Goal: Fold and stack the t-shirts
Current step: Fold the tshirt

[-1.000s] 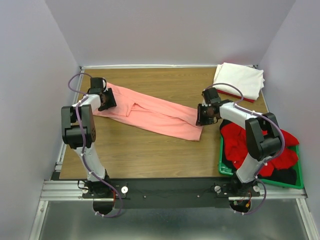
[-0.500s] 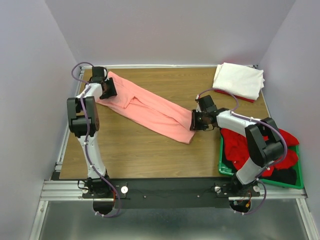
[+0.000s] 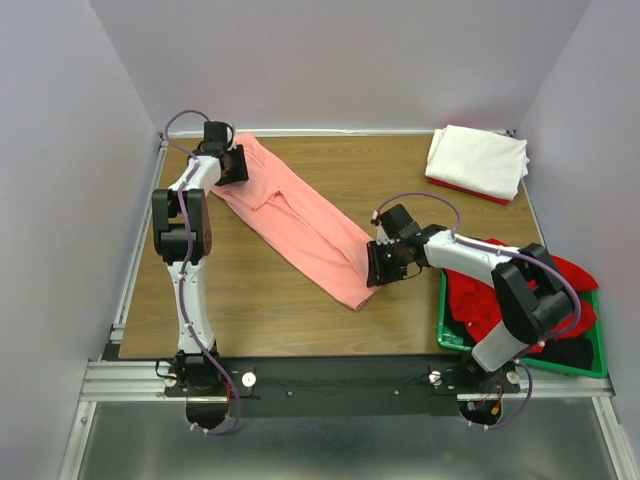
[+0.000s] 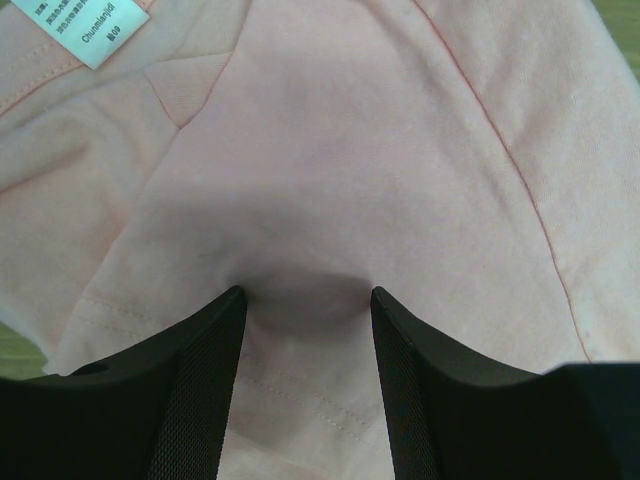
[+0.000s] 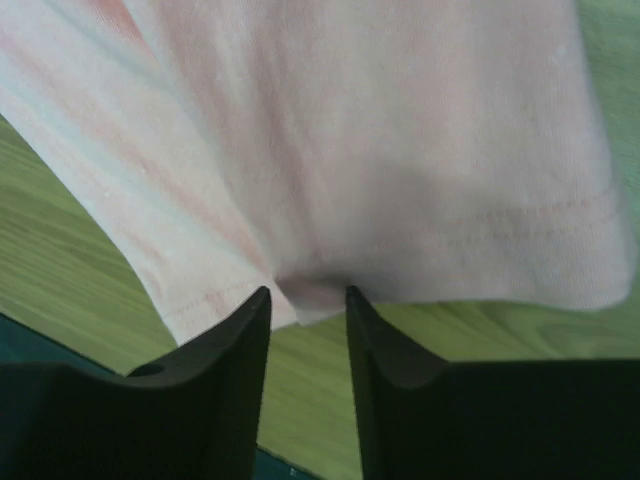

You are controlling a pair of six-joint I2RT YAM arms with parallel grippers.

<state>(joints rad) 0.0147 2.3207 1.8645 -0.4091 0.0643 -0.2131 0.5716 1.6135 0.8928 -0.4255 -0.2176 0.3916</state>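
The salmon-pink t-shirt (image 3: 300, 225) lies in a long folded band running diagonally across the wooden table (image 3: 270, 310). My left gripper (image 3: 232, 165) is part open on its far-left end, with cloth bunched between the fingertips in the left wrist view (image 4: 305, 292). My right gripper (image 3: 378, 265) is part open on the near-right hem, seen at the fingertips in the right wrist view (image 5: 307, 292). A white label (image 4: 90, 30) shows on the shirt (image 4: 330, 150). The hem (image 5: 350, 130) hangs just over the wood.
A folded white t-shirt (image 3: 478, 160) lies on a red one (image 3: 470, 190) at the back right corner. A green crate (image 3: 448, 335) at the right edge holds crumpled red shirts (image 3: 480, 285) and dark cloth (image 3: 570, 352). Grey walls close in the table.
Both grippers swung the shirt clockwise. The left gripper moved away and right to the back edge. The right gripper moved nearer and left. The band now lies steeper.
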